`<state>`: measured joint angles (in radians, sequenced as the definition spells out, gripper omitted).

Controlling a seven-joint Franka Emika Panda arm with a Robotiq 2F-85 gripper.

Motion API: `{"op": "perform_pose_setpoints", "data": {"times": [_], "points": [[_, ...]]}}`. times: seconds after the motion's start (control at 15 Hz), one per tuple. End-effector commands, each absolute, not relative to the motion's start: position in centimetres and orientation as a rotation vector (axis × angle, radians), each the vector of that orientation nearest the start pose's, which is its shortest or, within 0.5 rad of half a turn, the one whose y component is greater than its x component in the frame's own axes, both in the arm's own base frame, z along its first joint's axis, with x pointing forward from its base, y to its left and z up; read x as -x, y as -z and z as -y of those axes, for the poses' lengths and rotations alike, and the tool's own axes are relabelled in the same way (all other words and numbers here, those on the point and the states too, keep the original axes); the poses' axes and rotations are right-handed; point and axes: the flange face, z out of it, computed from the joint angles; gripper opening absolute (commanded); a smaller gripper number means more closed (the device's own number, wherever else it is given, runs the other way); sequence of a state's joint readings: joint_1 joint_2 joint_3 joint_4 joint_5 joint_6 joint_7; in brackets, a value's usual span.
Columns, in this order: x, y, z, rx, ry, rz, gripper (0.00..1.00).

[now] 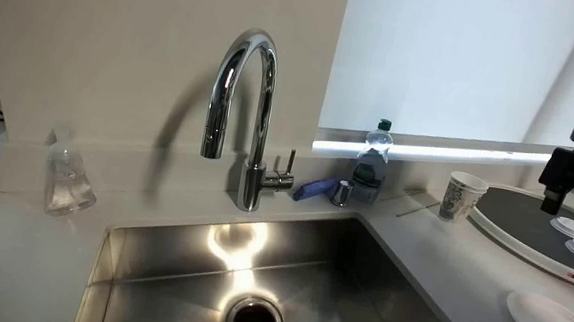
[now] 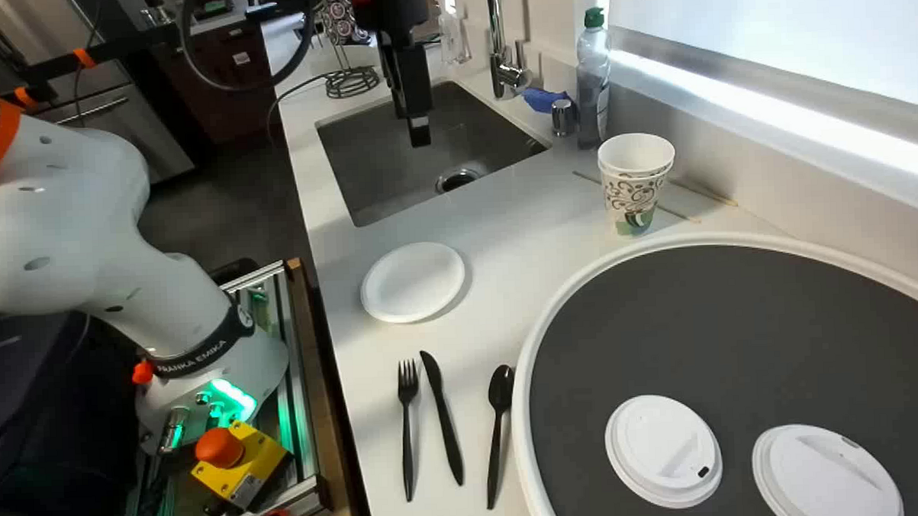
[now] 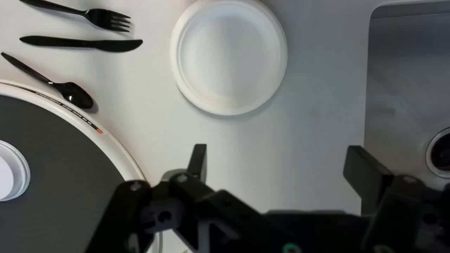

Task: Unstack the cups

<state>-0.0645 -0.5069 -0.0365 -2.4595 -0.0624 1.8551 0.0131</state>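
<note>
In an exterior view I find the cups (image 2: 634, 198) nested upright on the counter (image 2: 519, 233), just beside the round dark-topped board (image 2: 736, 317) at its 11 o'clock, with the soap bottle (image 2: 593, 85) at 11 o'clock from them. The doubled rim suggests 2, mouths up. In an exterior view my gripper (image 1: 573, 203) hangs well apart, at 3 o'clock from the stack, its fingers spread wide with nothing between them.

I judge the cups to be printed paper: very light, thin-walled, a little stiffer at the rim, easily dented lower down. A hard squeeze would buckle the walls and wedge the stack tighter. So I would pinch the upper cup (image 2: 637, 154) softly by its rim, 1 finger inside the mouth and 1 outside, and lift straight up. Only a narrow band of it shows above the lower cup (image 1: 457, 204), which is probably too light to hold itself down and may ride along.
</note>
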Motion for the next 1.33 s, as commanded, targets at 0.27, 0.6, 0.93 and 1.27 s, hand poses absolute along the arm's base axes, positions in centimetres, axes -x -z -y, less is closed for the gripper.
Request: {"op": "perform_pose_setpoints", "data": {"times": [0.27,0.6,0.93,1.27], "points": [[-38.1,-46.8,4.4,3.172,-0.159,-0.14,1.0],[-38.1,-46.8,4.4,3.172,-0.159,-0.14,1.0],[-43.7,-45.5,1.0,3.166,0.231,0.014,1.0],[-48.2,-43.1,-0.6,3.129,0.557,0.202,1.0]]}}
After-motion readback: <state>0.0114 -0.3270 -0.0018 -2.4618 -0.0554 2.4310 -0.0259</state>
